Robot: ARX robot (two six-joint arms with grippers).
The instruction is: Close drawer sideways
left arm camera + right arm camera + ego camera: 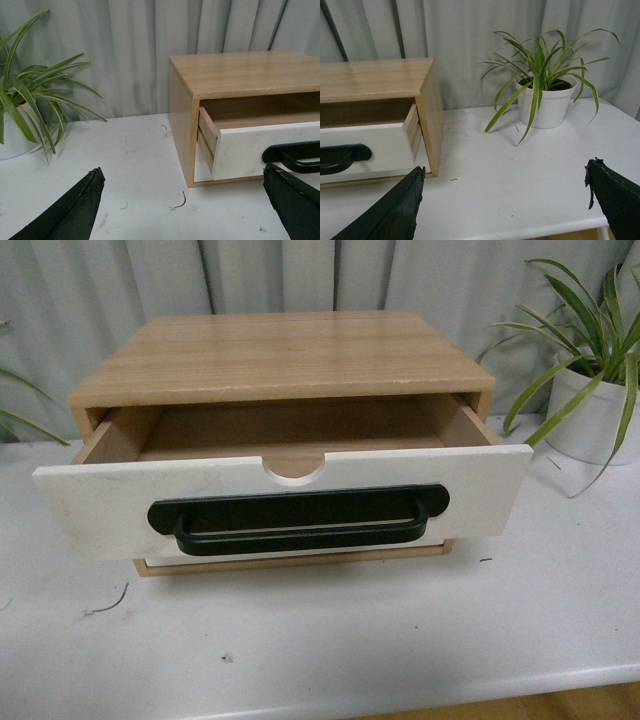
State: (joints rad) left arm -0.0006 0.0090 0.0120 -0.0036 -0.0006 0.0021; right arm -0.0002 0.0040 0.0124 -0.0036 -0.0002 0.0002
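Drawer [200, 480] stands open, rigid and likely light; press your wide-open, empty left gripper [182, 172] or right gripper [505, 167] flat on its white front beside the black bar handle [298, 521]

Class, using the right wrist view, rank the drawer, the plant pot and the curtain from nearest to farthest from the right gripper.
1. The drawer, beside one finger of the right gripper.
2. The plant pot, farther back on the table.
3. The curtain, behind everything.

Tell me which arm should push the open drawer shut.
Left, probably: the open left gripper frames the drawer front, one fingertip beside its handle; the open right gripper mostly frames bare table.
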